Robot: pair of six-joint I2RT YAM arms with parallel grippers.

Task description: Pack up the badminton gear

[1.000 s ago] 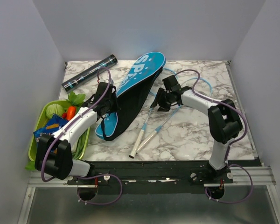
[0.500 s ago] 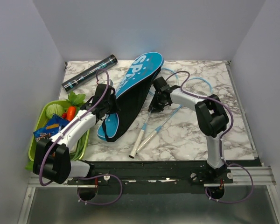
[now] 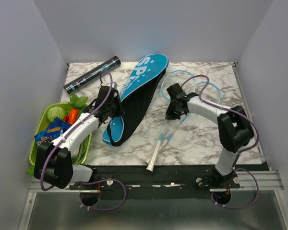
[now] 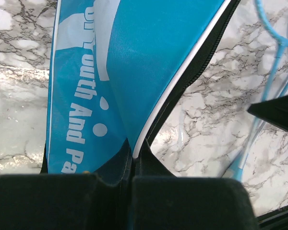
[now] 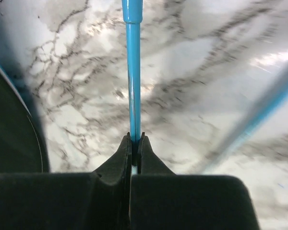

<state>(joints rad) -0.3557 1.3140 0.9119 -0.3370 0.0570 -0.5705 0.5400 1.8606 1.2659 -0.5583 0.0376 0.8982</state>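
The right end effector [image 5: 134,140] clamps the racket shaft [image 5: 133,72], judged light and whippy; the left end effector [image 4: 133,157] pinches the limp cover [image 4: 134,57].

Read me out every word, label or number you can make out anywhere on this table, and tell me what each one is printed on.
"SP": large white letters on the far end of the blue racket cover; the letters after them are not clear.
"outh And Pa": smaller white print on the same cover in the left wrist view, cut off at both ends.
Dark tube: pale print, too small to read.
Snack packet: print too blurred to read.
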